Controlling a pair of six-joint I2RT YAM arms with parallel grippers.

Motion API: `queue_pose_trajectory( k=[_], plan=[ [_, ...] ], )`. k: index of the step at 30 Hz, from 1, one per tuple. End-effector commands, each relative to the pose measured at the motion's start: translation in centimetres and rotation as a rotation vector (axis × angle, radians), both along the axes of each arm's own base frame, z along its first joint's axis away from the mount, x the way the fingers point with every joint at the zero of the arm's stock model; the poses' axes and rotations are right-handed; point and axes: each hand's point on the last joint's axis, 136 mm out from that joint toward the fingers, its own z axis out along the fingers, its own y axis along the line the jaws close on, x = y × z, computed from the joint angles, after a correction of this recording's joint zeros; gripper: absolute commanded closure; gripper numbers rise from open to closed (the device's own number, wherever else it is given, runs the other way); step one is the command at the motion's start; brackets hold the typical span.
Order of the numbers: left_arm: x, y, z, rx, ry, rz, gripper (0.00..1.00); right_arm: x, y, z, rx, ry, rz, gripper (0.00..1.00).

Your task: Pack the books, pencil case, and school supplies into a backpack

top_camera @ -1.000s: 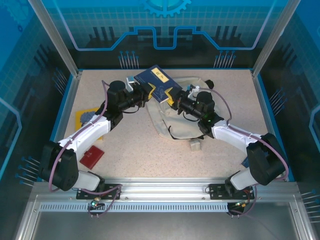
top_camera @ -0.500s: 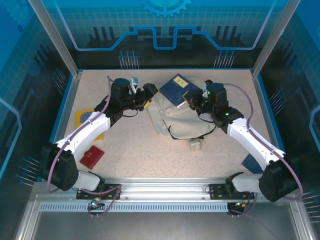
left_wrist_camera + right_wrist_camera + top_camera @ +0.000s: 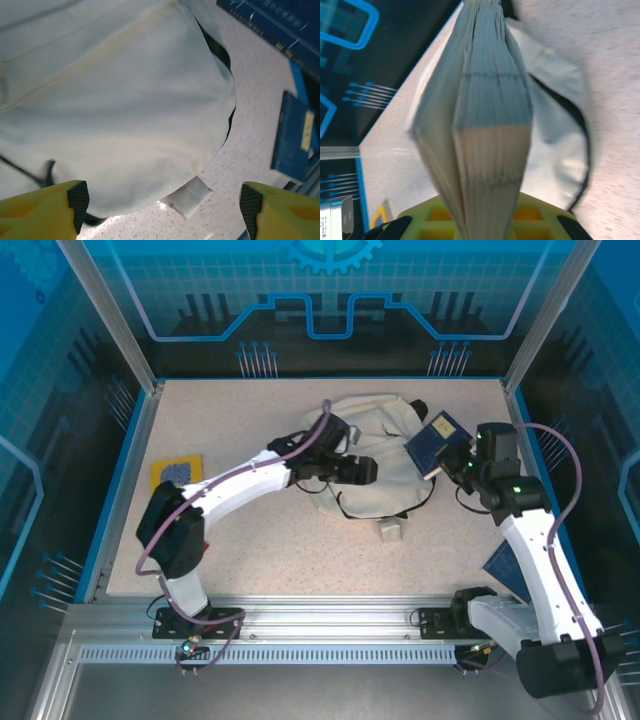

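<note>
Over the backpack (image 3: 380, 488), left pincer (image 3: 362, 470) gaped empty; right pincer (image 3: 453, 457) clamped the navy book (image 3: 432, 443), whose splayed pages might snag entering.

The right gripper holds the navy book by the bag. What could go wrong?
The dark navy thin book fans open in the right gripper; its pages may catch or bend on the cream-white fabric backpack. The left gripper hovers open above the fabric, gripping nothing, so the bag's mouth may lie shut against the book.
</note>
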Motion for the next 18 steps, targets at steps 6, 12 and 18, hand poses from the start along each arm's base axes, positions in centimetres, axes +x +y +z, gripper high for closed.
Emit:
queue_pose_trajectory(
  k=[6, 12, 18],
  plan=[
    [-0.1, -5.6, -3.8, 0.182, -0.105, -0.219, 0.12, -4.9, -3.8, -1.4, -0.066, 0.09, -0.071, 1.0],
    [1.0, -8.3, -6.2, 0.216, -0.141, -0.345, 0.06, -5.3, -3.5, -1.9, -0.027, 0.085, -0.054, 0.99],
    [1.5, -7.9, -8.2, 0.358, -0.171, -0.455, 0.03, -5.4, -3.3, -2.6, -0.01, 0.09, -0.054, 0.98]
  ],
)
